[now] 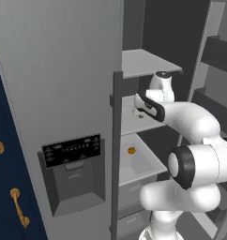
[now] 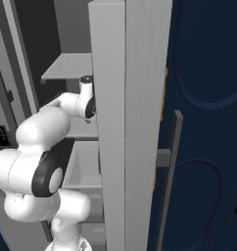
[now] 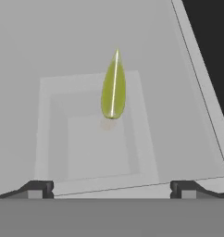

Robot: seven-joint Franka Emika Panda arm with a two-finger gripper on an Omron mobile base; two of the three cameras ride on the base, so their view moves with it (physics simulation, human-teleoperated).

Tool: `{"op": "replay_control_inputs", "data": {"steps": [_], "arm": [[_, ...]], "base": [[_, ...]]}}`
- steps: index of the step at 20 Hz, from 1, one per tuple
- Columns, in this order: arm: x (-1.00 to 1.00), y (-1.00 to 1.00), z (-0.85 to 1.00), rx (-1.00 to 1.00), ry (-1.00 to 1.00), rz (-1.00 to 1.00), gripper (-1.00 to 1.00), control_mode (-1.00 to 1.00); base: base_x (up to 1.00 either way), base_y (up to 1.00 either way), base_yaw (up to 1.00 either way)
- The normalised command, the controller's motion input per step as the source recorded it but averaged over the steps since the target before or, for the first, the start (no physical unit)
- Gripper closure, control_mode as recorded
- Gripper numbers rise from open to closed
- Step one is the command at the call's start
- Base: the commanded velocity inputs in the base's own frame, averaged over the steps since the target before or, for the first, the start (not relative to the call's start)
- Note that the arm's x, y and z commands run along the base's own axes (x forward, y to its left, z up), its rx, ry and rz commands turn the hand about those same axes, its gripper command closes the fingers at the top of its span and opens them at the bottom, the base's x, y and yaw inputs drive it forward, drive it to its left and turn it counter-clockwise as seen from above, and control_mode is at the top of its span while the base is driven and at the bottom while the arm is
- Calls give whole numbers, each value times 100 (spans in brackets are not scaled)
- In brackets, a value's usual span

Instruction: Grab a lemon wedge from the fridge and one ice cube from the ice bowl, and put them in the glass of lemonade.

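**Claw spread over the lemon wedge on a fridge shelf**

The fridge (image 1: 59, 93) stands with its right door swung open, and the white arm (image 1: 190, 122) reaches into the lit compartment from the lower right of the left base view. Its hand sits over the middle shelf (image 1: 129, 123), under the pale upper shelf (image 1: 146, 62).

In the hand view the claw (image 3: 112, 190) looks down on that shelf. Its two dark fingertips (image 3: 37, 189) stand wide apart at the bottom corners, spread with nothing between them. The lemon wedge (image 3: 113, 88) lies ahead of them, a slim yellow-green sliver with a light line along its ridge, pointed end away from the claw. It rests on the grey shelf above the far edge of a drawer seen through it, apart from both fingertips.

Lower down in the left base view, a small round orange item (image 1: 132, 150) sits in the open-topped white drawer beneath. The fridge's closed left door carries the black dispenser panel (image 1: 72, 151). Navy cabinets with brass handles (image 1: 19, 206) stand to its left.

In the right base view the open door's edge (image 2: 125, 122) hides the hand.
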Motion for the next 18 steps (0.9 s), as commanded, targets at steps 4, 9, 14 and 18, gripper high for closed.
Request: {"op": "replay_control_inputs", "data": {"steps": [4,9,14,18], "arm": [[55,-3,-5,0,3,1,-100,-100],[80,1,-23,0,1,0,-100,-100],[40,7,-14,0,0,0,-100,-100],[4,0,-4,0,0,0,-100,-100]], "base": [[0,0,0],[0,0,0],[0,0,0],[0,0,0]]}}
